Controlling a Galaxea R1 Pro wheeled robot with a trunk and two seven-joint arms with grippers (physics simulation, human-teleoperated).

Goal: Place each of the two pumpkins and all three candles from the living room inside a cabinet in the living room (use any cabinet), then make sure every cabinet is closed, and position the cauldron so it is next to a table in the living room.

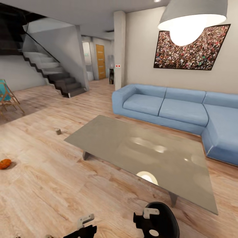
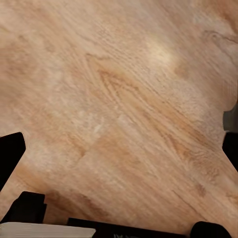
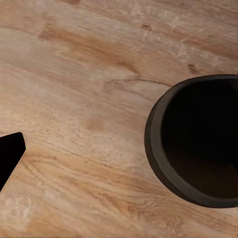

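Living room, wood-plank floor [image 1: 49, 185]. Landmark: the low grey bench [image 1: 145, 155], standing in front of the blue sofa [image 1: 172, 109].

Cauldron [image 1: 162, 219] sits on the floor just beside the near edge of the bench, close to one bench leg. In the right wrist view it is a dark, round, open-mouthed pot [image 3: 198, 141] with a thick rim and nothing visible inside.

One pumpkin [image 1: 5, 163] lies on the floor well apart from the bench, toward the far left. A small stubby object, probably a candle [image 1: 58, 131], stands on the floor off the bench's far left corner. Cabinet not sighted.

Right tool [image 1: 145, 219] hangs over the cauldron; left tool [image 1: 84, 228] hangs over bare floor. Neither has hold of anything. How far either is opened, cannot tell; only finger edges show.

Handling, as judgement: cauldron looks stiff and heavy, so pinch the rim wall or push it. Pumpkin is round, ribbed and likely to roll; close across its widest part. Candle is light, smooth wax; take it by the sides, mid-height.
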